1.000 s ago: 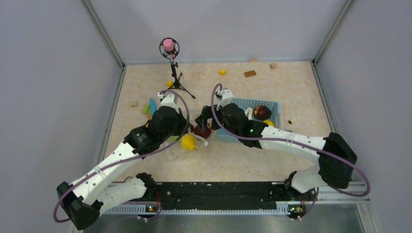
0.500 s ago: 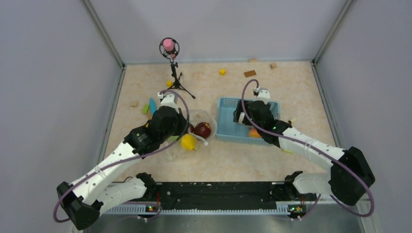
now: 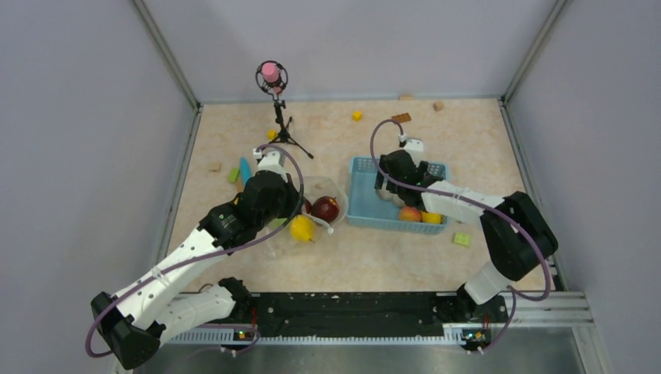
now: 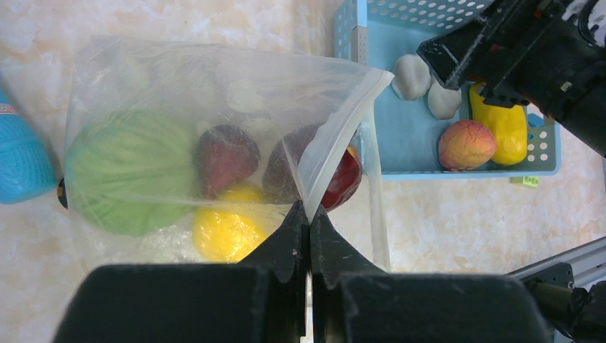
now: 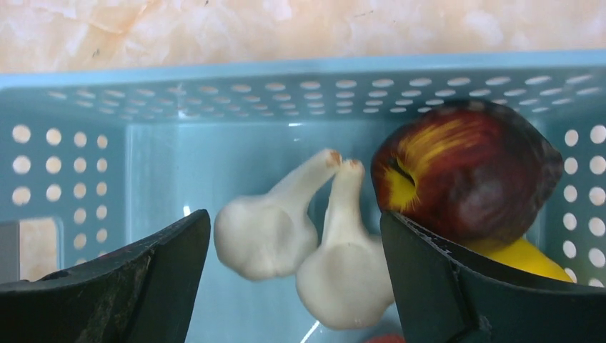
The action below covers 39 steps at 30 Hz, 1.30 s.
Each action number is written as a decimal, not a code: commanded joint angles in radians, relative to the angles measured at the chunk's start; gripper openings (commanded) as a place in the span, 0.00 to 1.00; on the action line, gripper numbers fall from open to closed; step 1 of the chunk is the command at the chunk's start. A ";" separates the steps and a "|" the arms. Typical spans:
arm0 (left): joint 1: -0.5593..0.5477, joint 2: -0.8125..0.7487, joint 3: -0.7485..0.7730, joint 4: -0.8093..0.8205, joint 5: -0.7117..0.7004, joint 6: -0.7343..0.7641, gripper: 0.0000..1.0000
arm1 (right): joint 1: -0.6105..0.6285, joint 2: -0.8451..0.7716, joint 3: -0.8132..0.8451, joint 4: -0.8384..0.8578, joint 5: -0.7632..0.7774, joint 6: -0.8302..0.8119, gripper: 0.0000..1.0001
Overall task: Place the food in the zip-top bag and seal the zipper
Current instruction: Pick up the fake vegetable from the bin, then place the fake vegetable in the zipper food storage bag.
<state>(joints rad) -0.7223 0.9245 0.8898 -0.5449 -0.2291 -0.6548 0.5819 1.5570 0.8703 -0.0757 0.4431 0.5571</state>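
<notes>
The left jaws are pressing together on the mouth edge of the zip-top bag [image 4: 179,93], pinching the film beside the zipper [image 4: 341,128], which is showing as a pale strip slanting toward the basket. The bag is lying on the counter [image 3: 483,148], just left of the light-blue basket [image 3: 360,212]. Through the plastic a green round fruit [image 4: 118,175], a dark red apple [image 4: 225,153], a second red apple [image 4: 343,179] at the mouth and a yellow piece [image 4: 225,232] are showing.

The right jaws are hanging spread wide inside the basket, 1 on each side of 2 white pieces [image 5: 268,229], holding nothing. A streaked red apple [image 5: 464,171] is sitting beside them. An orange-peach fruit [image 4: 466,143] and a yellow fruit [image 4: 507,125] are lying along the basket's near wall.

A pale blue object [image 4: 21,157] is lying left of the bag; the pinkish mark on it is too blurred to read.

The counter is showing a beige marbled pattern. A yellow block [image 3: 356,115] and a brown block [image 3: 401,118] are lying at the far side, and a green block [image 3: 462,239] is lying near the basket's near right corner. A microphone [image 3: 271,75] on a black tripod is standing far left. Plain grey walls [image 3: 351,39] with metal corner posts are enclosing 3 sides.
</notes>
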 commanded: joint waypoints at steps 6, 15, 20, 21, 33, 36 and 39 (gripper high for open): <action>-0.002 -0.037 -0.007 0.062 -0.006 0.013 0.00 | -0.016 0.157 0.148 -0.037 0.146 0.052 0.79; -0.002 -0.032 -0.006 0.060 -0.013 0.011 0.00 | -0.016 0.168 0.165 -0.077 0.186 0.088 0.25; -0.002 -0.027 -0.006 0.063 -0.009 0.011 0.00 | -0.015 0.061 0.100 -0.063 0.147 0.063 0.10; -0.002 -0.025 -0.006 0.065 -0.006 0.012 0.00 | -0.014 0.014 0.081 -0.054 0.122 0.055 0.07; -0.002 -0.023 -0.010 0.078 0.029 0.016 0.00 | 0.006 -0.505 -0.222 0.364 -0.554 0.016 0.00; -0.002 -0.024 -0.012 0.088 0.058 0.021 0.00 | 0.041 -0.515 -0.236 0.528 -0.762 0.049 0.00; -0.002 -0.029 -0.014 0.096 0.080 0.029 0.00 | 0.133 -0.445 -0.177 0.583 -0.844 0.019 0.00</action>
<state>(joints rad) -0.7223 0.9062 0.8764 -0.5224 -0.1947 -0.6476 0.6212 1.0538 0.6361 0.2852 -0.1223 0.5892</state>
